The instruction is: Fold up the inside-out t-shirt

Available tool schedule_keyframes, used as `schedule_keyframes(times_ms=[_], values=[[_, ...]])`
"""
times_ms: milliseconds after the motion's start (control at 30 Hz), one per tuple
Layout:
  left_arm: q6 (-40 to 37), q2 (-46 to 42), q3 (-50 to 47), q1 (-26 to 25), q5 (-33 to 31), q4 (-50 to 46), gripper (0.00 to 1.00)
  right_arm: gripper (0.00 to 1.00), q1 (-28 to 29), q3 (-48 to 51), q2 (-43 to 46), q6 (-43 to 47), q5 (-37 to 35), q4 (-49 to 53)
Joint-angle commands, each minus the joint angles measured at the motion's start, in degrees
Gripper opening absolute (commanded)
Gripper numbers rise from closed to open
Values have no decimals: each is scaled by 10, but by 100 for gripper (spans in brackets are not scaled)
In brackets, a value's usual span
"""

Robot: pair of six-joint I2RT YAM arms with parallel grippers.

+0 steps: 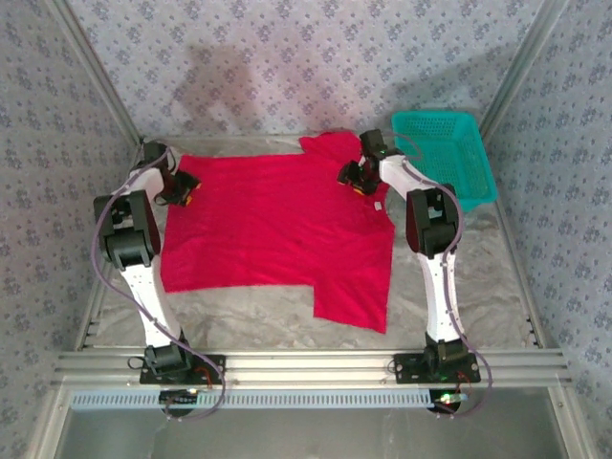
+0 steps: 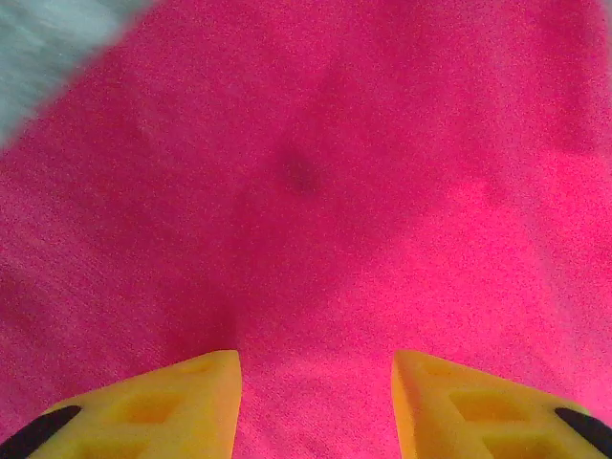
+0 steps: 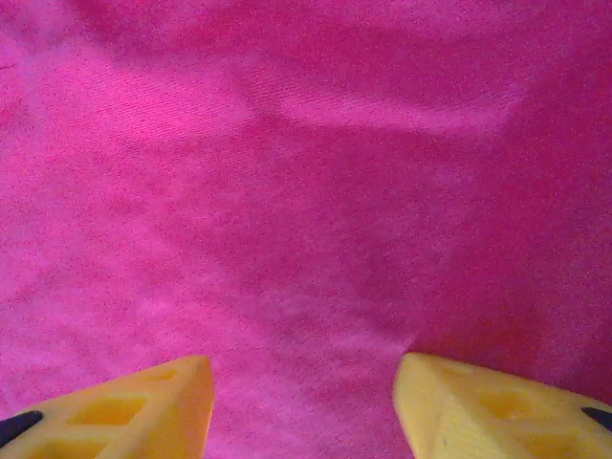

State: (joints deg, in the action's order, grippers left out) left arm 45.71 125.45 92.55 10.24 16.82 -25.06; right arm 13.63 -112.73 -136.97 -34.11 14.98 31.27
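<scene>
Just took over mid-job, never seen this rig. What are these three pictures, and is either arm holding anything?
The overhead picture shows two robot arms bolted to the table. A red t-shirt lies spread on it; a teal basket sits far right. The other two pictures come from cameras on each wrist, looking past yellow fingers at the cloth. The left gripper is over the shirt's far left corner, the right gripper over its far right side. Both are open, holding nothing.

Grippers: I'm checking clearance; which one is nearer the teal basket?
The right gripper, close to the teal basket; the left gripper is across the t-shirt.
</scene>
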Motion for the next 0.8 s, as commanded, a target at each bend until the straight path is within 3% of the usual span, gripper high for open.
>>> schedule_keyframes(times_ms=[0,267,500,767], values=[[2,17,10,24,9,-18,45,58,-3,-28,-19,-9,3,29],[-11,-54,-9,25,6,-30,50,59,5,-36,53,30,-12,65],[-30,-168,-135,1,-2,-33,53,60,59,143,170,47,-22,1],[-47,-269,-315,5,-24,-2,53,60,74,267,181,51,-17,-45]])
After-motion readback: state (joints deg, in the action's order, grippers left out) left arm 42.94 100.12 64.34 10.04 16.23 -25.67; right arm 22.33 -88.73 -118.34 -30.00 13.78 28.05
